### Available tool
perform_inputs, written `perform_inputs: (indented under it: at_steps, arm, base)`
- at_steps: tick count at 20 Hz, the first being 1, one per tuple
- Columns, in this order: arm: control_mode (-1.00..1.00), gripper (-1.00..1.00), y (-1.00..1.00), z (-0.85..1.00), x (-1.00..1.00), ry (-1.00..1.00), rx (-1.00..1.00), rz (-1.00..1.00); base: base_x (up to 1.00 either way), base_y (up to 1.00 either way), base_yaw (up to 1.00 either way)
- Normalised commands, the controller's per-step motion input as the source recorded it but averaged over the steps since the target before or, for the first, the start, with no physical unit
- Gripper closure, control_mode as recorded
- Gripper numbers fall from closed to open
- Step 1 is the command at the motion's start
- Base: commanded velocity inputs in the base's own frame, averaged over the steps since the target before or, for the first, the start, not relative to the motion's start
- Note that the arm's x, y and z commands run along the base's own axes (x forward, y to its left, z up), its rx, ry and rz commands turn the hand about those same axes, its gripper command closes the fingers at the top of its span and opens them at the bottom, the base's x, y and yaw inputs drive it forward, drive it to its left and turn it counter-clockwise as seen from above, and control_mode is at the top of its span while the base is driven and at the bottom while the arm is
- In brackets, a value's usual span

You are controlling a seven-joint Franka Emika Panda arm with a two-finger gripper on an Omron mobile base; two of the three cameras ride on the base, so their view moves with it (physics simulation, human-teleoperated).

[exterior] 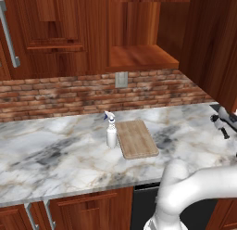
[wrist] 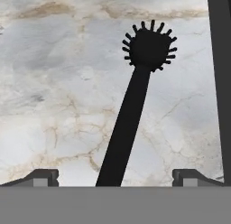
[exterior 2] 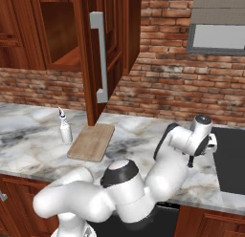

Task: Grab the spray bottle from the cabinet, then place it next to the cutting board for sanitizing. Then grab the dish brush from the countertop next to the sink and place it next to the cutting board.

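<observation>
My gripper (wrist: 115,177) hangs over the countertop (wrist: 54,105), fingers spread wide: in the hand view one fingertip (wrist: 43,176) sits far to one side and the other far to the other, with the dish brush (wrist: 131,110) running up between them. Its black handle passes through the middle of the gap, well clear of both tips, and I see no contact, so the tool is released and holds nothing. The round bristled head lies on the marble at the far end of the handle. A dark edge runs along the right of that view; I cannot tell what it is.

From the right base view my hand (exterior 2: 203,140) is out at the right end of the marble, just beside a dark recessed surface (exterior 2: 229,159).

Further left, the first half of the job looks done. The spray bottle (exterior: 111,130) stands upright on the marble just beside the left edge of the cutting board (exterior: 136,138); whether they touch I cannot tell. The cabinet (exterior: 141,43) recess above holds nothing that I can see.

What is left, as I judge it: come down around the handle, close on it, lift the brush, carry it left across the marble and set it down next to the board.
</observation>
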Motion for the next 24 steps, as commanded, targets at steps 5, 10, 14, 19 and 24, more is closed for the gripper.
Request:
perform_inputs:
  at_steps: [5, 10, 14, 19, 24]
  arm:
    - [-1.00, -1.00, -0.14, -0.45, 0.02, 0.05, 0.00, 0.00]
    - [-1.00, 1.00, -0.16, -0.43, 0.00, 0.04, 0.00, 0.00]
    - [-1.00, 1.00, -0.17, -0.42, 0.00, 0.01, 0.00, 0.00]
    - [-1.00, 1.00, -0.16, -0.33, -0.01, 0.01, 0.00, 0.00]
    - [-1.00, 1.00, -0.12, 0.00, -0.55, 0.00, 0.02, 0.00]
  base:
    - [0.00, 0.00, 0.00]
    - [0.00, 0.00, 0.00]
    - [0.00, 0.00, 0.00]
    - [0.00, 0.00, 0.00]
    - [0.00, 0.00, 0.00]
